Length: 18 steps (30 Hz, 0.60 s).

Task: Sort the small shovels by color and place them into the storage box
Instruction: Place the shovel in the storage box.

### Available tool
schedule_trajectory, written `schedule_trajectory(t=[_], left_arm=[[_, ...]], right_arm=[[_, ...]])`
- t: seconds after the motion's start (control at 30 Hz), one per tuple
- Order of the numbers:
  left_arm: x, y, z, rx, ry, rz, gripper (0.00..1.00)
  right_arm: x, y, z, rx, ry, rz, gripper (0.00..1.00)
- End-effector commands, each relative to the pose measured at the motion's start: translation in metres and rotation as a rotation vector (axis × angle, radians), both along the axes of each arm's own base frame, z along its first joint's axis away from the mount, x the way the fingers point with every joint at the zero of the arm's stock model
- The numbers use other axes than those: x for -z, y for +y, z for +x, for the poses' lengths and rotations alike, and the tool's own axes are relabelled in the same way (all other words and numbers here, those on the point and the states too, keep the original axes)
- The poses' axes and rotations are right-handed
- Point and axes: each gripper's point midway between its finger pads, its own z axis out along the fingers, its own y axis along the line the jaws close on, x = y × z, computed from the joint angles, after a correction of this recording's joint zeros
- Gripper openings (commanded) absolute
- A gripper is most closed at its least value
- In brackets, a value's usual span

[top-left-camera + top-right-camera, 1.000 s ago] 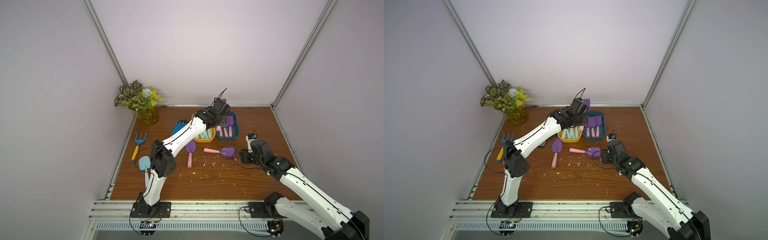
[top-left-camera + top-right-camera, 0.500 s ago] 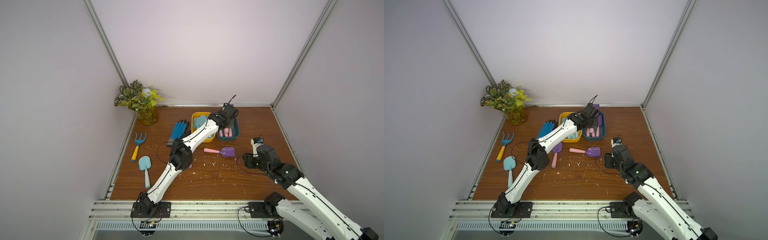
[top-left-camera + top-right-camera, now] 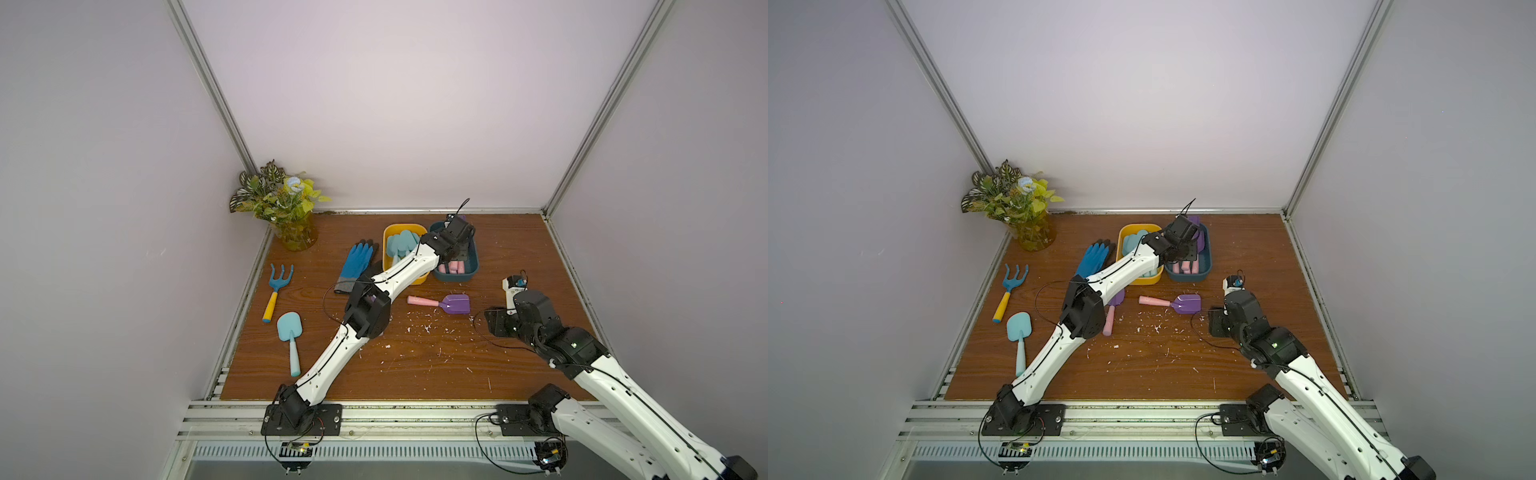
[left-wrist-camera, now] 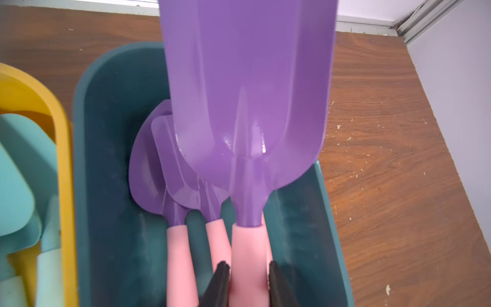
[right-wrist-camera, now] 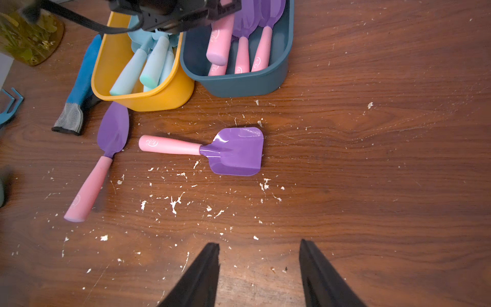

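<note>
Watching from the desk, I see the left gripper [image 4: 249,285] clenched on the pink handle of a purple-bladed shovel [image 4: 247,93]. It holds the shovel over the teal box [image 4: 106,111], above the other purple shovels [image 4: 170,164] already lying inside. A second ago that wrist sat over the seam between the teal box and the yellow box [image 3: 401,227], with the elbow folded low on the left. Now the arm is stretched out, and the wrist has crossed fully over the teal box. The elbow's shift has uncovered the blue glove [image 3: 357,262] and the whole aqua shovel [image 3: 289,328] on the table [image 3: 415,374], while it now hides most of the pointed purple shovel [image 3: 1111,316]. The right gripper [image 5: 259,244] has barely moved and is still just beside the square-bladed shovel [image 3: 455,303]. Its jaws stand apart with nothing between them, over wood strewn with white crumbs [image 5: 175,202]. That shovel, the aqua shovels [image 3: 401,245] in the yellow box, the rake [image 3: 276,286] and the plant [image 3: 282,203] lie where they did.
</note>
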Motion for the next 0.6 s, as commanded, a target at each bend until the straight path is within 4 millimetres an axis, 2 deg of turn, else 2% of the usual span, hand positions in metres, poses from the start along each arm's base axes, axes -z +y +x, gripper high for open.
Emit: schedule_trajectory(t=[0.0,0.57], left_arm=[[-0.01,0.001,0.015,-0.016,-0.034,-0.046,0.04],[0.024,0.007,0.019,-0.019,0.007,-0.014,0.09]], right_arm=[[-0.002,0.002,0.001,-0.001,-0.01,0.02,0.54],[0.002,0.006,0.0,-0.023,-0.003,0.027,0.55]])
